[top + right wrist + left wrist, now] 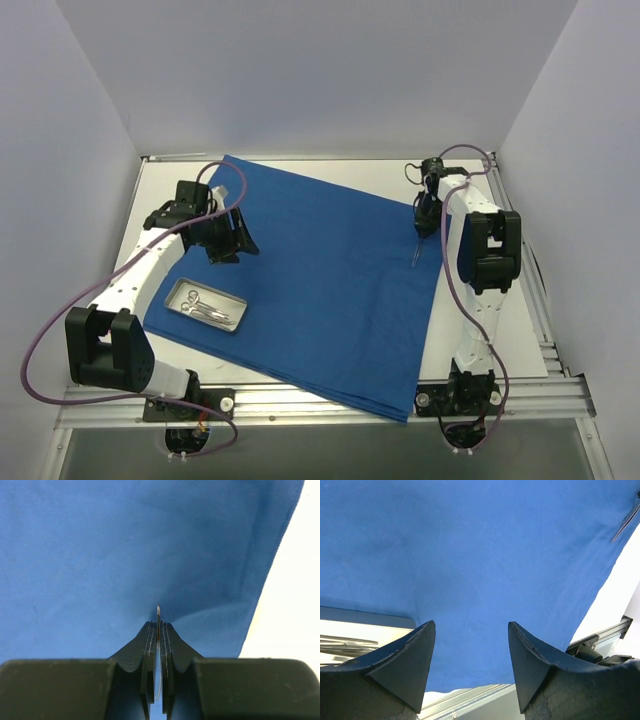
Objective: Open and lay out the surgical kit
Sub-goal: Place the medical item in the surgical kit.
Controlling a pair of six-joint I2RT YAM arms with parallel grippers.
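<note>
Right gripper (158,626) tight on mostly hidden instrument (158,612)

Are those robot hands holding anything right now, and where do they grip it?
Right gripper pinches a thin silver instrument by its upper end; left gripper is open, empty.

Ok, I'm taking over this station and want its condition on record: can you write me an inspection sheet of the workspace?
Surface: white table, mostly under the cloth.
Job's things: blue cloth spread flat; metal tray on its near-left corner, holding instruments; one thin instrument held separately.
Clutter: nothing seen.
Grippers: left gripper jaws open, empty, over the cloth; right gripper jaws shut on the thin instrument, by the cloth's right edge.
Cables: purple cable looped along each arm.
Surroundings: white walls; metal rail at near edge.
</note>
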